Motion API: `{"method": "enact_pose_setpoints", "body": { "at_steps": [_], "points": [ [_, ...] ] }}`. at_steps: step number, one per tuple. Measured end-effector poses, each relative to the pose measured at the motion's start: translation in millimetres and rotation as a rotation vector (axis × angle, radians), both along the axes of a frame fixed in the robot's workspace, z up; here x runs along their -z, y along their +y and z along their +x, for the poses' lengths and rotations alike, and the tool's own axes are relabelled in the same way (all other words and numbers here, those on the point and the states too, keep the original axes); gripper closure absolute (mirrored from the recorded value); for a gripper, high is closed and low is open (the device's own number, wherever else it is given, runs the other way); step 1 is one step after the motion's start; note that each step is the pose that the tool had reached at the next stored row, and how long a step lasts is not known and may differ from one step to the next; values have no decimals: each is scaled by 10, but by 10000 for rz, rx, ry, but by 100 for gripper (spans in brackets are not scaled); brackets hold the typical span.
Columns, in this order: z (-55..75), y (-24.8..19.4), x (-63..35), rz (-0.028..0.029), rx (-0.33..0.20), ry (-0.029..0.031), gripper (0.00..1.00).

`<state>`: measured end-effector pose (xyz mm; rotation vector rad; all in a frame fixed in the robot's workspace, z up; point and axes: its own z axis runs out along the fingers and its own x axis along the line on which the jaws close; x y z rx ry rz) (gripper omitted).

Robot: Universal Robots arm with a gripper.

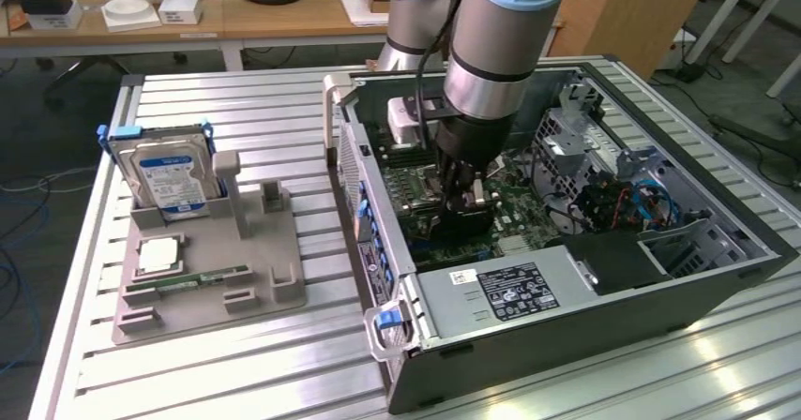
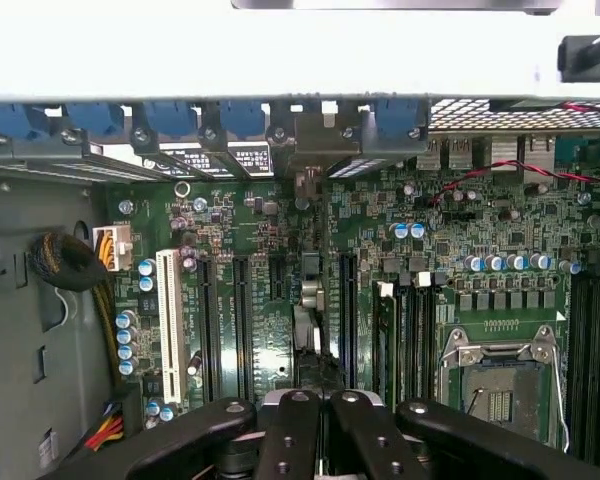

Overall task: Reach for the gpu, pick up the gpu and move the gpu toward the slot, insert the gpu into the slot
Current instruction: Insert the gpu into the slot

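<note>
Gripper (image 1: 460, 198): jaws closed on the gpu (image 2: 308, 300) | gpu: edge-on, upright over motherboard (image 2: 480, 240), frame centre of exterior view, inside open computer case (image 1: 701, 279) | hard drive (image 1: 169, 172): on holder, left of frame.

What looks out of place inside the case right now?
Nothing stands out. The claw is shut on the gpu, which stands edge-on, straight and parallel to the slots of the motherboard.
</note>
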<state>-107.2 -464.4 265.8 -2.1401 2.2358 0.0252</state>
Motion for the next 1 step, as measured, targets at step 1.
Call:
{"method": "enact_pose_setpoints", "body": {
  "at_steps": [1],
  "points": [
    [0,0,0,0,1,0,90]
  ]
}}
